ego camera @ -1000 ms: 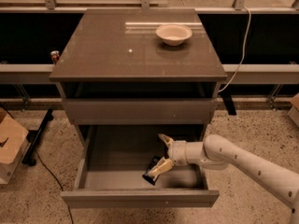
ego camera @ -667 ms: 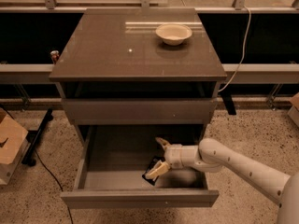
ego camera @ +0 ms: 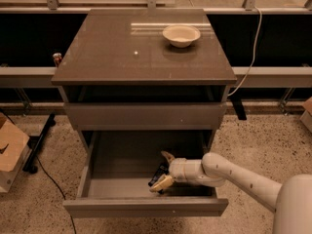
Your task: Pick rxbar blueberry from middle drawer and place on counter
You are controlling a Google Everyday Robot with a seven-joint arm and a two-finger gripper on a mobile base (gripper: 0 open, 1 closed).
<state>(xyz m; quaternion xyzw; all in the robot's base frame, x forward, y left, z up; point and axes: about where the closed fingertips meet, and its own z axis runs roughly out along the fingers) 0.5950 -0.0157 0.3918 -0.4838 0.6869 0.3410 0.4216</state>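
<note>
1. The wide grey-brown middle drawer (ego camera: 146, 206), the lowest shallow box of the cabinet with a plain handle-less front, stood pulled out towards the camera with its floor exposed.
2. The small flat rxbar blueberry (ego camera: 157, 175), in a dark navy-black wrapper, lay on the drawer floor at about five o'clock from the floor's centre, near the front wall and tilted diagonally.
3. The robot's white arm (ego camera: 243, 178) reached in from four o'clock of the scene, low over the drawer's right side.
4. Its two-finger gripper (ego camera: 159, 172) sat inside the drawer directly at the bar, with the tan fingers (ego camera: 162, 183) spread apart, one at twelve o'clock of the bar and one at six o'clock; the wrapper showed between them. Whether either finger touched it could not be told.
5. The glossy grey-brown rectangular counter (ego camera: 122, 57) topped the cabinet, reflecting light.
6. A round white bowl (ego camera: 181, 35) stood upright on the counter at about three o'clock from its centre.
7. A plain closed drawer front (ego camera: 144, 116) sat between the counter and the open drawer.
8. A brown cardboard box (ego camera: 9, 150) rested on the speckled floor at nine o'clock of the cabinet.
</note>
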